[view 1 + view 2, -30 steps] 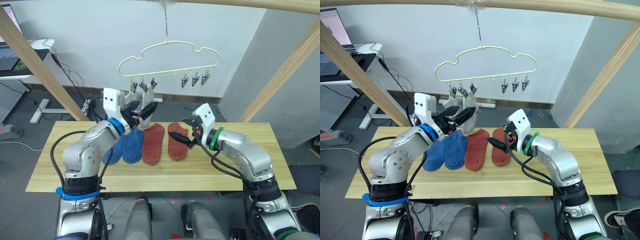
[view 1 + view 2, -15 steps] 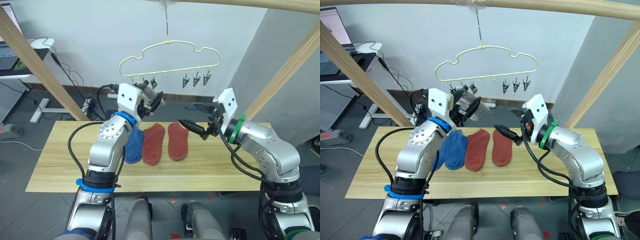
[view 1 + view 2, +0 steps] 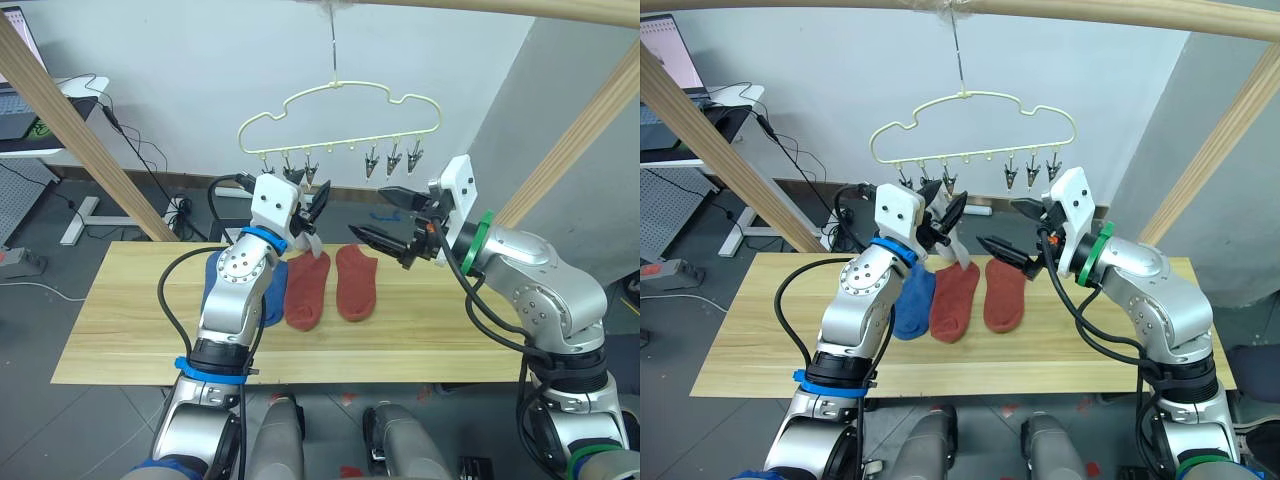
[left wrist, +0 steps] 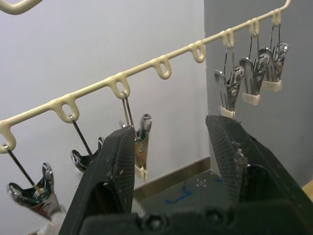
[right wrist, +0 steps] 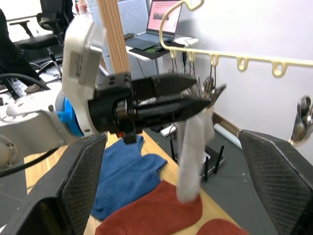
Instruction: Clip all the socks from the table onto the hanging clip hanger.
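The cream clip hanger hangs from the top beam, its metal clips along the bar. My left gripper is raised just under the left clips, fingers apart with nothing between them. A light grey sock dangles right below its fingertips; I cannot tell whether a clip holds it. My right gripper hovers wide open to the right of that sock, empty. Two rust-red socks and a blue sock lie on the wooden table, with more blue behind my left arm.
Slanted wooden posts of the hanger frame stand at the table's two back corners. A white desk with a laptop sits far left. Cables trail over the floor behind the table.
The right arm rose toward the hanger. The left gripper stayed near the left clips and partly closed. The right gripper lifted away from the red socks.
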Motion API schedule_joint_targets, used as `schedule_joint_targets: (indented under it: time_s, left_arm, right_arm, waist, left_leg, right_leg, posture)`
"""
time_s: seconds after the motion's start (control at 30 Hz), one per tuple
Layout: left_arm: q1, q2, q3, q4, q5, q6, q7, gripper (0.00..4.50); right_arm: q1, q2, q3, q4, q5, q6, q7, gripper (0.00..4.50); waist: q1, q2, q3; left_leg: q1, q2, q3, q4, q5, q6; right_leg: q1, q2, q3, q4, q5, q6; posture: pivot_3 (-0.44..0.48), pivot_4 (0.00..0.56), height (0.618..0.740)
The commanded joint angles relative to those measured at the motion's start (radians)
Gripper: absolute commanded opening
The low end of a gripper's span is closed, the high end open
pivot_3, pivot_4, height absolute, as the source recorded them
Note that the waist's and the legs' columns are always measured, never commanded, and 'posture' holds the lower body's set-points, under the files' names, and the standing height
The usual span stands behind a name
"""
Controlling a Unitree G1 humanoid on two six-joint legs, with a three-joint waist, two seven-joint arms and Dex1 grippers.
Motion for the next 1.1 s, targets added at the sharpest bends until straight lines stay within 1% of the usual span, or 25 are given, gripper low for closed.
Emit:
schedule_joint_targets:
  time_s: [0.03, 0.47, 0.8, 1.1]
  left_arm:
    - [-0.016, -0.008, 0.011, -0.009, 0.014, -0.028, 0.011, 2.54]
    - [-0.055, -0.051, 0.027, 0.099, 0.032, -0.081, 0.042, 2.54]
    - [-0.095, -0.066, 0.039, 0.186, 0.048, -0.136, 0.058, 2.54]
    - [-0.127, -0.074, 0.042, 0.241, 0.051, -0.168, 0.057, 2.54]
  right_arm:
    - [-0.022, -0.002, -0.024, -0.018, 0.037, -0.014, 0.015, 4.5]
    - [-0.064, -0.021, -0.035, -0.05, 0.122, 0.029, 0.011, 4.5]
    - [-0.083, -0.029, -0.039, -0.056, 0.15, 0.042, 0.001, 4.5]
    - [-0.082, -0.037, -0.04, -0.057, 0.16, 0.04, -0.01, 4.5]
  waist:
    - [0.0, 0.0, 0.0]
    - [-0.001, 0.0, 0.0]
    - [-0.002, 0.0, 0.0]
    - [-0.005, 0.0, 0.0]
  left_leg:
    - [0.0, 0.0, 0.0, 0.0, 0.0, 0.0]
    - [0.0, 0.0, 0.0, 0.001, 0.0, 0.0]
    - [0.0, 0.0, 0.0, 0.001, 0.0, 0.0]
    - [0.0, 0.0, 0.0, 0.002, 0.0, 0.0]
  right_leg:
    - [0.0, 0.0, 0.0, 0.0, 0.0, 0.0]
    - [0.0, 0.0, 0.0, 0.0, 0.0, 0.0]
    - [0.0, 0.0, 0.0, 0.001, 0.0, 0.0]
    - [0.0, 0.0, -0.001, 0.001, 0.0, 0.0]
  posture:
    - [0.015, 0.214, 0.74]
    - [-0.002, 0.208, 0.74]
    - [-0.016, 0.2, 0.74]
    - [-0.024, 0.203, 0.74]
